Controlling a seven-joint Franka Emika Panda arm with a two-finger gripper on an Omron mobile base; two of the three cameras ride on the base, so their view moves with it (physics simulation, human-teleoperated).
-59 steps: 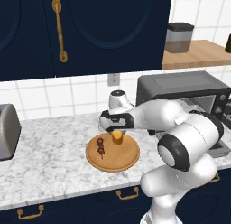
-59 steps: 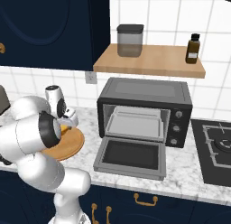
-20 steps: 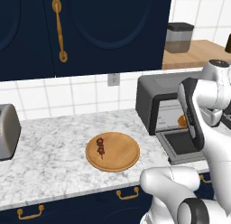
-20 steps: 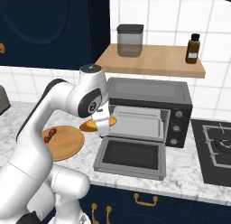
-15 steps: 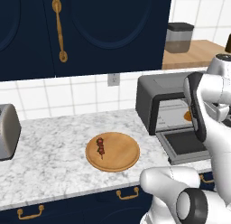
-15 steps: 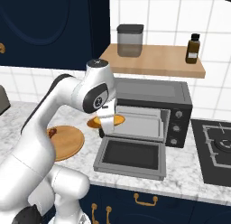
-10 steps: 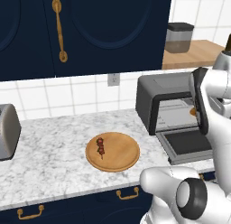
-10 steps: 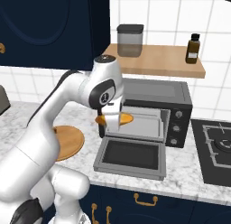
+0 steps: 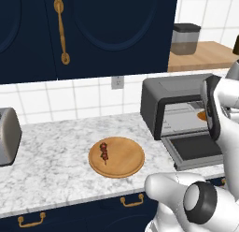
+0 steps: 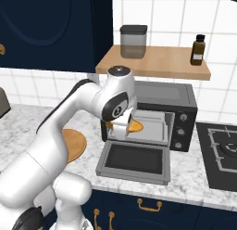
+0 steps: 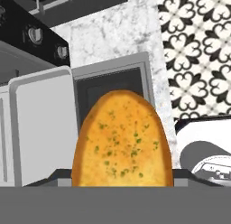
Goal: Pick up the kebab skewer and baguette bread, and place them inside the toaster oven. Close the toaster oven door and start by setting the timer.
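Gripper (image 10: 124, 128) clamped on baguette bread (image 11: 122, 142), at mouth of toaster oven (image 10: 178, 104). Toaster oven door (image 10: 134, 162) down; kebab skewer (image 9: 104, 151) on wooden plate (image 9: 126, 162).

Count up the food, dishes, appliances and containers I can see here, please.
Food: 2, kebab skewer, baguette bread
Dishes: 1, wooden plate
Appliances: 3, toaster oven, silver toaster, gas stovetop
Containers: 2, canister, brown bottle
Total: 8
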